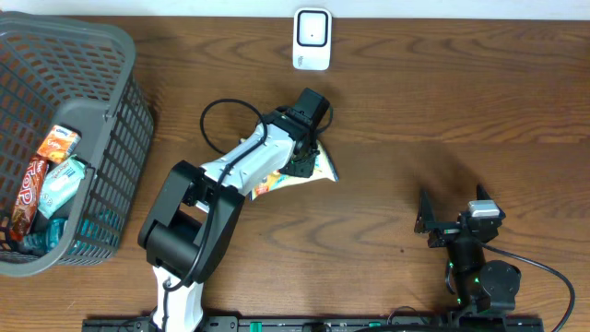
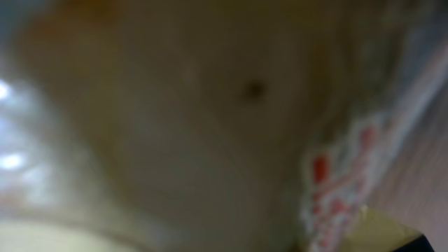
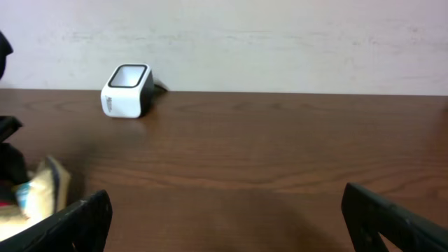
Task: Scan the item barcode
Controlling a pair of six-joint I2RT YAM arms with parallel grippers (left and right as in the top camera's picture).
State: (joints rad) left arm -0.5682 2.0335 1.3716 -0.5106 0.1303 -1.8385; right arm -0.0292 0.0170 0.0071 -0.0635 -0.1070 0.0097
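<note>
A yellow and white snack packet (image 1: 322,170) lies on the wooden table near the middle. My left gripper (image 1: 300,153) is down on it and shut on it. The left wrist view is filled by the blurred packet (image 2: 210,112), and its fingers do not show there. The white barcode scanner (image 1: 312,39) stands at the table's far edge, apart from the packet; it also shows as the scanner (image 3: 127,91) in the right wrist view. My right gripper (image 3: 224,213) is open over bare wood at the front right, with nothing between its fingers. The packet (image 3: 43,189) sits at that view's left edge.
A grey plastic basket (image 1: 122,57) stands at the left edge of the table and holds several snack packets (image 1: 53,157). A black cable (image 1: 221,111) loops beside the left arm. A pale wall runs behind the table.
</note>
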